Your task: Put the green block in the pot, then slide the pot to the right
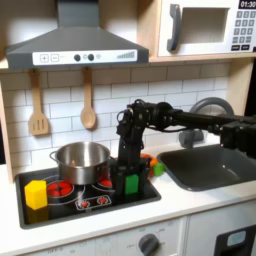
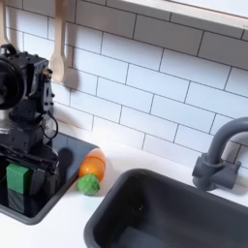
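Black pincer: the gripper (image 1: 127,176) is low over the stovetop (image 1: 70,203) in the first exterior view, and its fingers stand on both sides of the green block (image 2: 16,177); whether they already press it I cannot tell.
Green block: it sits on the black stovetop surface, between the fingers, near the front edge in the first exterior view.
Pot: the pot (image 1: 81,160) stands on the back burner, to the first exterior view's left of the gripper, apart from the block.
Yellow block: the yellow block (image 1: 36,193) is at the far left of the stovetop in the first exterior view.
Toy vegetable: the orange-and-green toy vegetable (image 2: 91,170) lies on the white counter between stovetop and sink (image 2: 174,218) in the second exterior view.
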Motion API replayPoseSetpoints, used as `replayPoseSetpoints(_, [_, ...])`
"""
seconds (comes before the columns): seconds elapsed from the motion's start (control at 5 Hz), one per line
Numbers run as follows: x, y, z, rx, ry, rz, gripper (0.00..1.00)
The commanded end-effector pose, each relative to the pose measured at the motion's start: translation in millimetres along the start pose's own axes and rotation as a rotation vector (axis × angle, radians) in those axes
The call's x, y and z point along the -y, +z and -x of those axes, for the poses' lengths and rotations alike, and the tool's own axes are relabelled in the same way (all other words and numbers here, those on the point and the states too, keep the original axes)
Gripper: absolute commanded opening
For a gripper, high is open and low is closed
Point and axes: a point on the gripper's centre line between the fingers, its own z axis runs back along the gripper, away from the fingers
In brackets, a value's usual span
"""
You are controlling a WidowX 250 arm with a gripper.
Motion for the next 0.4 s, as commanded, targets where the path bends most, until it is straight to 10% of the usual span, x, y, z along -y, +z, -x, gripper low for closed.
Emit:
replayPoseSetpoints(0.0, [3.7, 0.4, 3.8, 0.009, -0.019, 0.011, 0.00])
replayPoseSetpoints(0.2, [3.0, 1.6, 4.6, 0.019, -0.018, 0.013, 0.00])
